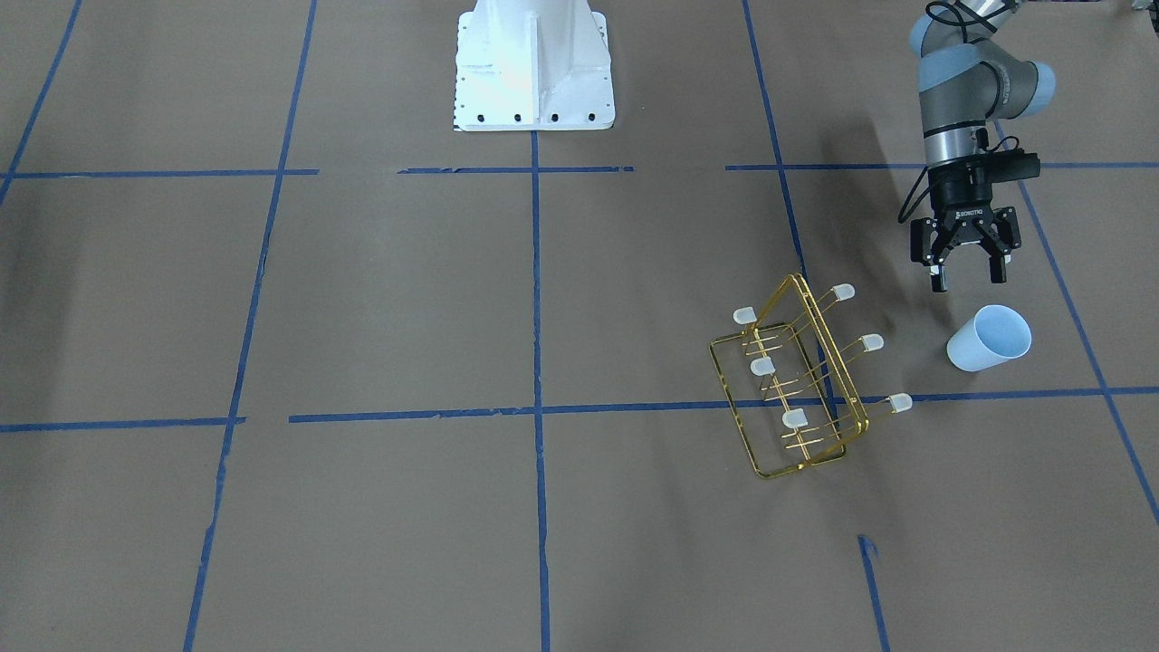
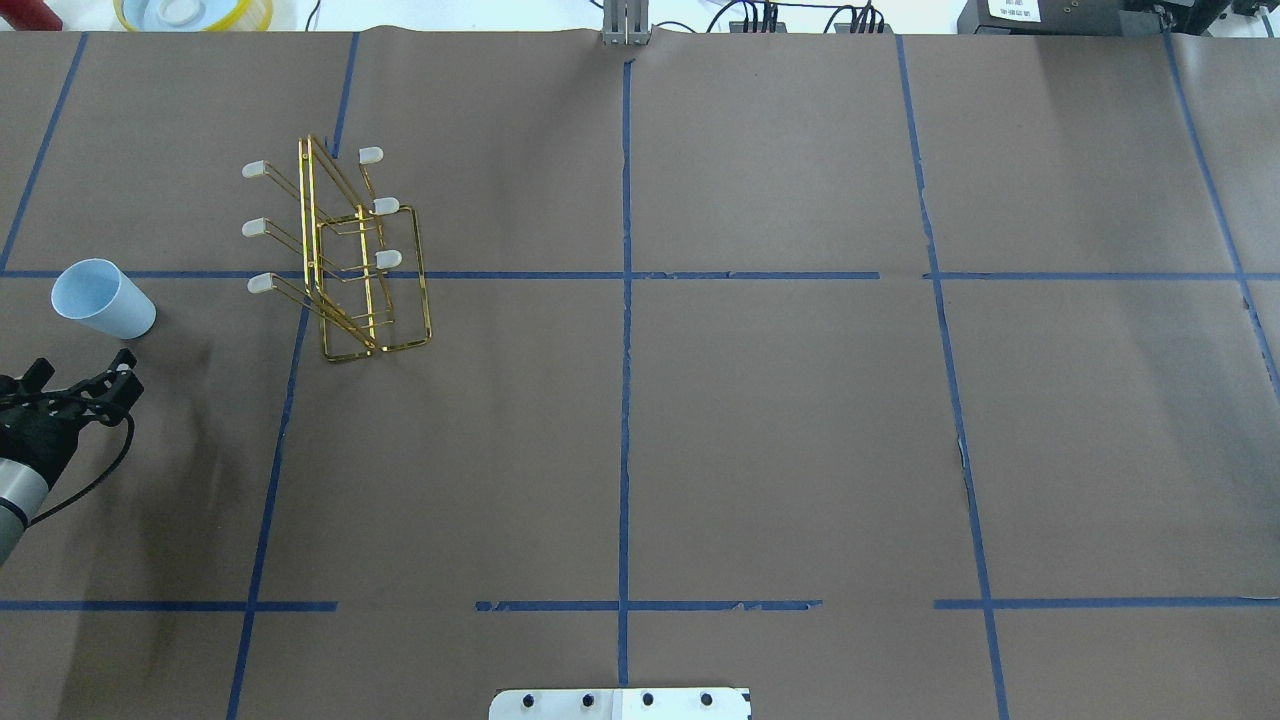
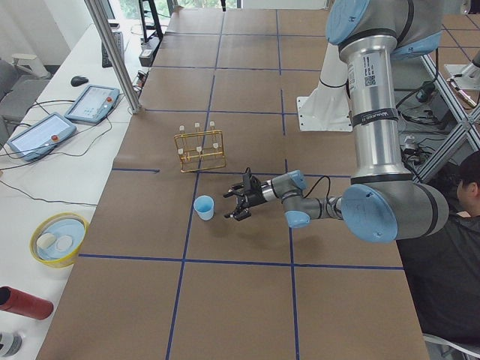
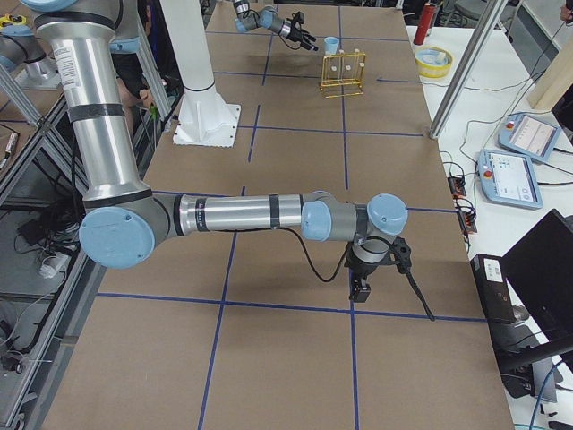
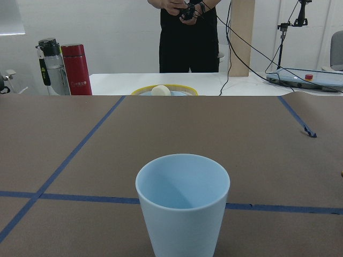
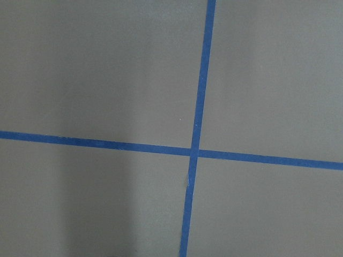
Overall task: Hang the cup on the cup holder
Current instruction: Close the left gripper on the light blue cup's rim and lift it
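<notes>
The cup (image 1: 989, 338) is a pale blue tumbler that stands upright on the brown table, mouth up. It fills the lower middle of the left wrist view (image 5: 182, 206). My left gripper (image 1: 969, 272) is open and empty. It is low over the table, just short of the cup and pointing at it. The cup holder (image 1: 801, 380) is a gold wire rack with white-capped prongs. It stands on the table beside the cup, apart from it (image 2: 345, 250). My right gripper (image 4: 358, 288) shows only in the exterior right view, far from both, and it is empty, though I cannot tell whether it is open or closed.
A yellow bowl (image 3: 56, 240) and a red bottle (image 3: 22, 302) sit on the white side table beyond the cup. A person (image 5: 187, 32) stands behind that table. The white robot base (image 1: 534, 68) is at the table's middle edge.
</notes>
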`<state>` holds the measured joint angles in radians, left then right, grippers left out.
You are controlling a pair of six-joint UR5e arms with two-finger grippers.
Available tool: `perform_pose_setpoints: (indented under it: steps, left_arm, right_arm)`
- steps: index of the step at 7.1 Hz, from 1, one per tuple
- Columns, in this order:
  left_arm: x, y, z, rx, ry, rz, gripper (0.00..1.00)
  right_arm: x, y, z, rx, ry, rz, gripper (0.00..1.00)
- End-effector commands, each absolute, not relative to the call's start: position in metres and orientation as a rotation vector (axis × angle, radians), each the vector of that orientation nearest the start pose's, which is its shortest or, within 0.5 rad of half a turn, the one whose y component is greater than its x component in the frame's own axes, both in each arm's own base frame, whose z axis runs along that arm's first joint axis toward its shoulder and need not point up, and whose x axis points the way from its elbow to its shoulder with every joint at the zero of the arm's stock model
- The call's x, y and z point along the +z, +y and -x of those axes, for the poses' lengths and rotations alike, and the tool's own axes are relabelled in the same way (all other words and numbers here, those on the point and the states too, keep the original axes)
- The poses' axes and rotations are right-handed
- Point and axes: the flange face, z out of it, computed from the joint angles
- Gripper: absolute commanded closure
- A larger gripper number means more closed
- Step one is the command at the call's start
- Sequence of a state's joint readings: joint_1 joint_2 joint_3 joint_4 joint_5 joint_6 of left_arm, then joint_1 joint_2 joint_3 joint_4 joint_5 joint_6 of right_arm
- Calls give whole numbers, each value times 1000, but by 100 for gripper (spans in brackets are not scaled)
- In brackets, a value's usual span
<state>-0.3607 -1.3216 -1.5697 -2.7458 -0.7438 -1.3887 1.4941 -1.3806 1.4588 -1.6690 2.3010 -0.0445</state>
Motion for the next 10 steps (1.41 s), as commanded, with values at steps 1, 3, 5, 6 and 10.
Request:
perform_pose_setpoints:
  steps: [1,3,5,6,10]
  left_arm:
    - [637,-344,-293,-552,636,-954,0]
    - [636,-362,-294,-571,643,-936,0]
    - [637,-379,-292,-599,630,-944,0]
    - [636,-389,-296,-594,638,-928,0]
    - [641,-410,-303,-612,616,-940,0]
  right_arm:
    - [625,-573,-23,-108,-730,31,0]
    - [625,-573,-23,-108,-730,31,0]
    - [625,-573,-23,-108,-730,31,0]
    - [625,-573,-23,-108,-730,31,0]
    - [625,-573,-23,-108,-730,31,0]
